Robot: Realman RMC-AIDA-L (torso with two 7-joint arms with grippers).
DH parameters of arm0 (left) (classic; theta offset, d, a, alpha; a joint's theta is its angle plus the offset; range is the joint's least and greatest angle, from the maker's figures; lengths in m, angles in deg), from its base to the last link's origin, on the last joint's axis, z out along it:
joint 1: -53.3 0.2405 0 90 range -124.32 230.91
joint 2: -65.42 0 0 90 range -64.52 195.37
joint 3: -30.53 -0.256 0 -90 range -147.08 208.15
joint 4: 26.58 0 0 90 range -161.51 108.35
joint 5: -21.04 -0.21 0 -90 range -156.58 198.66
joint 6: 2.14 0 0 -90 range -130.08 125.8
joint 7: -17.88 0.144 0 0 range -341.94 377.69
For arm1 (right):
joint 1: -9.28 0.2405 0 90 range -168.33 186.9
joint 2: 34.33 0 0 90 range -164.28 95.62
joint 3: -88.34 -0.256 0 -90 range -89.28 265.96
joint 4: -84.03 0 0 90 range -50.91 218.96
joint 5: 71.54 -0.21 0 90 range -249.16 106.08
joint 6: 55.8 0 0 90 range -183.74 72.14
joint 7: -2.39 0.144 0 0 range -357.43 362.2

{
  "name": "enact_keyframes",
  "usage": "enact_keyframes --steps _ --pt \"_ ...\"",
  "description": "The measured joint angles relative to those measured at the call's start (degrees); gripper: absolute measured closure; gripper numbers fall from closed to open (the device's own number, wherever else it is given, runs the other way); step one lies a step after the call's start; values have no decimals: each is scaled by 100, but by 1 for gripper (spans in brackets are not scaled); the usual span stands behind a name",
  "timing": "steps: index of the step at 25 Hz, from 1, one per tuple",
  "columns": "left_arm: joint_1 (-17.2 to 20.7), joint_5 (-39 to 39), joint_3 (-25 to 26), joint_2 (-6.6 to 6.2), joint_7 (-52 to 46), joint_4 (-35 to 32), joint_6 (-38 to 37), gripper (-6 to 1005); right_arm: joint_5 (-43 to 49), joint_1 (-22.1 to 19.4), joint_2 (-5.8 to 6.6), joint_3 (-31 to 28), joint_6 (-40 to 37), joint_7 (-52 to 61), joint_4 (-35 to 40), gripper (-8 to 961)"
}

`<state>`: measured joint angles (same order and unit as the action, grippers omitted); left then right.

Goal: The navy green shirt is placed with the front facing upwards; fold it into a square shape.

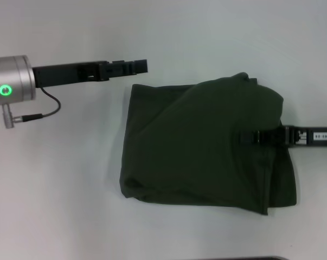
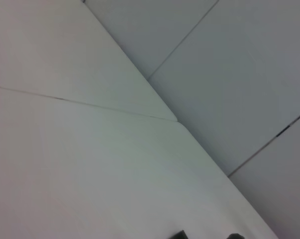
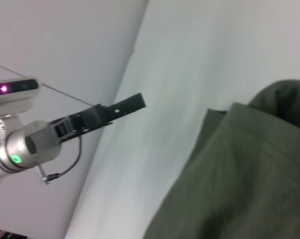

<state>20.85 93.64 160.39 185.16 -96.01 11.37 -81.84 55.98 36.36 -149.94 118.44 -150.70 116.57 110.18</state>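
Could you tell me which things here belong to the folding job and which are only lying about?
Job:
- shirt, folded, plain green side up
- right gripper, over the shirt
- left gripper, above the table beside the shirt

Lying about:
- nothing but the table

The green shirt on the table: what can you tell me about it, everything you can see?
The navy green shirt is dark olive, soft cotton-looking cloth, folded into a rough, wrinkled rectangle with plain fabric up and no print showing. It lies on the white table, with its right part lifted at the right gripper. The right gripper reaches over its right edge; the left gripper hangs apart, beyond its upper left corner.
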Motion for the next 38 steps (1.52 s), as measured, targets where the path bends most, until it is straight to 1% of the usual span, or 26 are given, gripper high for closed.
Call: enact_keyframes --steps 4,8,16,22,31,35,38 --pt "-4 35 27 -100 -4 -11 -4 66 -5 192 27 -39 -215 80 98 914" --pt "-21 29 75 -108 -5 1 -8 66 -72 362 56 -39 -534 166 174 915" --pt "-42 29 99 -109 -10 -27 -6 65 -240 513 11 -35 -992 447 754 914" --pt "-39 39 102 -110 -51 -31 -2 66 -251 722 69 -34 -1112 577 852 914" --pt "-47 44 102 -110 -64 -42 3 65 -245 1072 83 26 -1245 870 1166 915" --pt "-42 44 101 -104 -64 -43 10 66 -237 1142 104 40 -1376 1013 1358 915" --pt "-35 45 102 -99 -64 -43 14 66 -236 1129 149 46 -1409 1046 1405 915"
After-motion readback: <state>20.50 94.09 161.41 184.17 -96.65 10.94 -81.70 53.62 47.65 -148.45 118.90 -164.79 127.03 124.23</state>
